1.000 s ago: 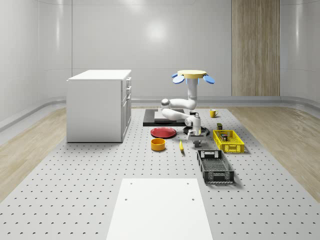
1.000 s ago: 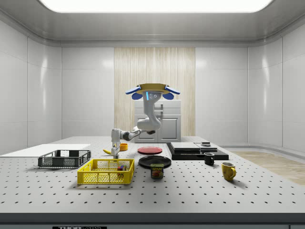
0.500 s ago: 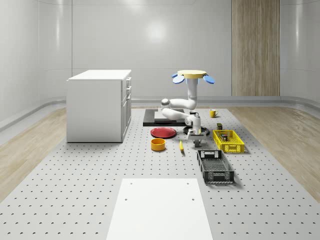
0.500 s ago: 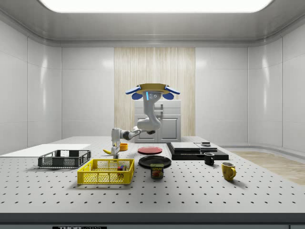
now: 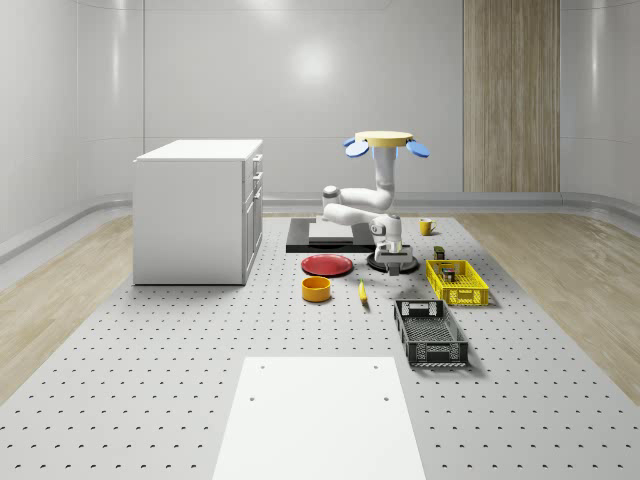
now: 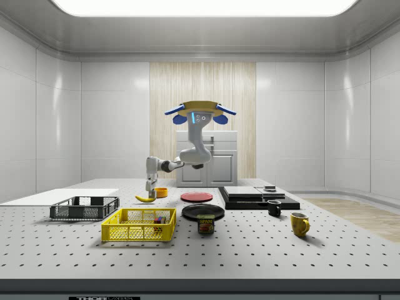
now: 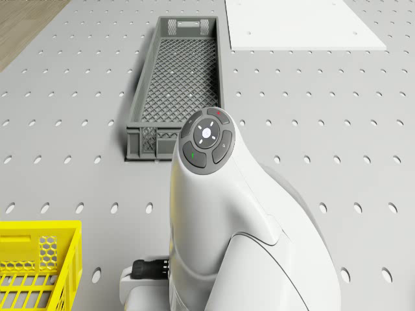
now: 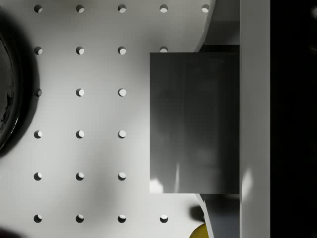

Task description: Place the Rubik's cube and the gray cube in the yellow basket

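The drone (image 5: pixel 390 141) hovers above the black plate (image 5: pixel 384 266), beside the yellow basket (image 5: pixel 456 282). Its arm bends down to the gripper (image 5: pixel 397 259), which hangs a little above the table. In the side view the gripper (image 6: pixel 150 187) is behind the yellow basket (image 6: pixel 139 225), level with the space above its rim. In the wrist view the gray cube (image 8: pixel 194 123) sits close to the camera, held clear of the perforated table, with the gripper shut on it. The Rubik's cube (image 6: pixel 160 219) lies inside the basket, at the end toward the side view's right.
A black mesh crate (image 5: pixel 430 332) lies in front of the basket, and a white mat (image 5: pixel 318 415) lies nearer still. A banana (image 5: pixel 362 291), an orange bowl (image 5: pixel 317 289) and a red plate (image 5: pixel 327 265) lie to the whole-scene view's left. A can (image 6: pixel 205 224) stands by the basket. A white cabinet (image 5: pixel 198 210) stands farther left.
The drone has risen a little and the arm has lifted. The gripper has come up off the table with the gray cube in it.
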